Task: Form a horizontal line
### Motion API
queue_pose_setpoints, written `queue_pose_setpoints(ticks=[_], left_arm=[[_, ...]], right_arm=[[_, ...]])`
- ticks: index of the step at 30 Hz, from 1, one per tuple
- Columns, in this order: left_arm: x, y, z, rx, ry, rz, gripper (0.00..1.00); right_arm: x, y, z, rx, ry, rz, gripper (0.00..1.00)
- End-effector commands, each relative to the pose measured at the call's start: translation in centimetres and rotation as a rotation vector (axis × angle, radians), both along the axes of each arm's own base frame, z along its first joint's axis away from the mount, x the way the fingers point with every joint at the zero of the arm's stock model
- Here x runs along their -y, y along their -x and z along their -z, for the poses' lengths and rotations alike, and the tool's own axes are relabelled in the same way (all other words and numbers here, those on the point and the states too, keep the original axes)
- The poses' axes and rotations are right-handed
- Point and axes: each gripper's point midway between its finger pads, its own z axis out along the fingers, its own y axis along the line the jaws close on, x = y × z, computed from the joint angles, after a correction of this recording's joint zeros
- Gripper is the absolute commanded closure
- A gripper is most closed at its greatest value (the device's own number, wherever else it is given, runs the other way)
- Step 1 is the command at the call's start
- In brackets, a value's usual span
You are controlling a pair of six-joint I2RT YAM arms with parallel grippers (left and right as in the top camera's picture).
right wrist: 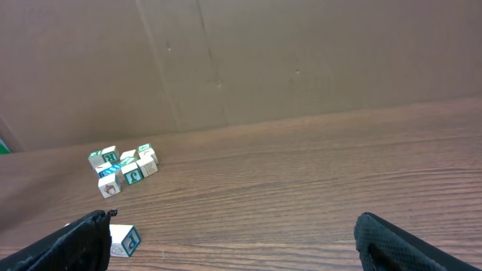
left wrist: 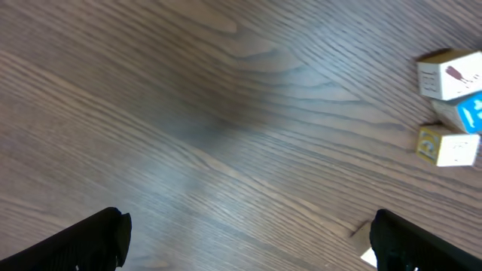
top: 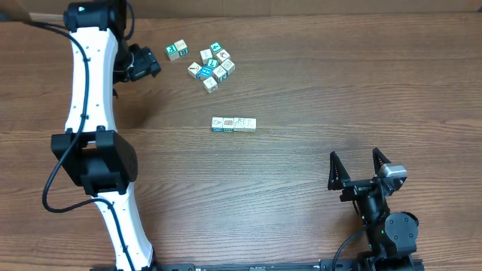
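Note:
The horizontal line is a short straight row of cream-and-teal cubes at the table's middle. Its near end cube, with a teal letter, shows beside my right gripper's left finger. The irregular bunch of similar cubes lies behind it and also shows in the right wrist view. Two cubes sit apart, left of the bunch. My left gripper is open and empty just left of those cubes. In the left wrist view cubes lie at the right edge. My right gripper is open and empty at the front right.
A brown cardboard wall stands behind the table's far edge. The left arm's white links stretch along the left side of the wooden table.

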Motion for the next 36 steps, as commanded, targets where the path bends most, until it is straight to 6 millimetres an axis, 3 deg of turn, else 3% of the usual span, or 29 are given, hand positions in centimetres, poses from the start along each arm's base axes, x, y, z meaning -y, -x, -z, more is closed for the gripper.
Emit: queue_pose_setpoints(ticks=[1, 3, 14, 22, 26, 31, 36], left_arm=[[1.0, 0.1, -2.6, 0.066, -0.001, 0.018, 0.00], [1.0, 0.3, -3.8, 0.093, -0.002, 0.019, 0.00], [1.5, 3.6, -14.3, 0.348, -0.009, 0.028, 0.00], [2.6, 6.4, -19.5, 0.485, -0.007, 0.054, 0.00], [2.5, 6.3, -20.7, 0.539, -0.027, 0.052, 0.00], [2.2, 8.1, -18.9, 0.430, -0.039, 0.051, 0.00], [2.5, 8.6, -16.4, 0.341, -0.033, 0.064, 0.01]], right_arm=[[0.2, 0.0, 0.1, 0.006, 0.004, 0.010, 0.00], [0.2, 0.0, 0.1, 0.006, 0.004, 0.010, 0.00], [0.2, 0.0, 0.1, 0.006, 0.004, 0.010, 0.00], [0.2, 0.0, 0.1, 0.006, 0.004, 0.010, 0.00], [0.2, 0.0, 0.1, 0.006, 0.004, 0.010, 0.00], [0.2, 0.0, 0.1, 0.006, 0.004, 0.010, 0.00], [0.2, 0.0, 0.1, 0.006, 0.004, 0.010, 0.00]])
